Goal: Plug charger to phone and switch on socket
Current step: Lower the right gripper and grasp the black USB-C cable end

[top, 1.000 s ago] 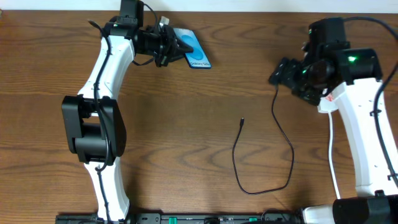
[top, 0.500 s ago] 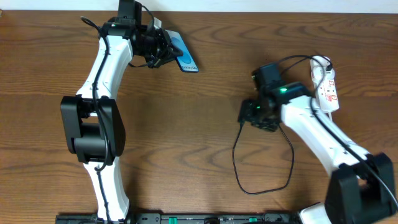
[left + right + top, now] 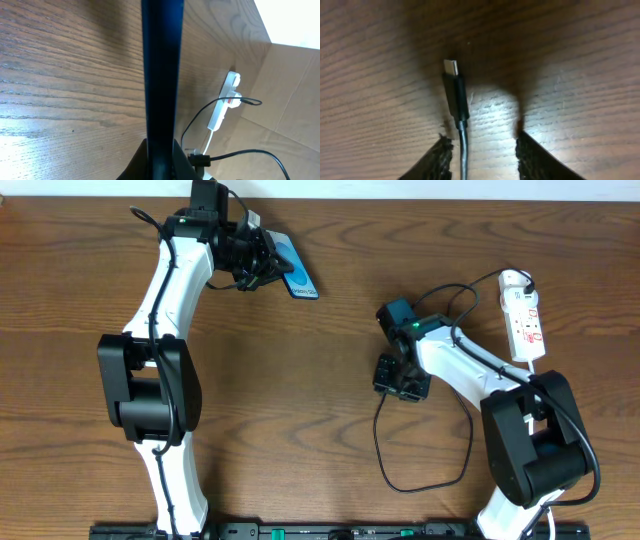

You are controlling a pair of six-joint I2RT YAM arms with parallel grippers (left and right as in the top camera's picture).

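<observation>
One thin black charger cable (image 3: pixel 455 97), small black plug with silver tip, flat on brown wooden table (image 3: pixel 580 45) between spread fingers of right gripper (image 3: pixel 482 141), left gripper (image 3: pixel 264 260) pinching slim blue-screened rectangular phone (image 3: pixel 297 272) near far edge

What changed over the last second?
Right gripper swung left from the right rear, now straddling the charger's plug tip, jaws apart, nothing gripped yet. Left gripper shifted the phone slightly left, still clamped on it. The cable loop and power strip stayed put.
</observation>
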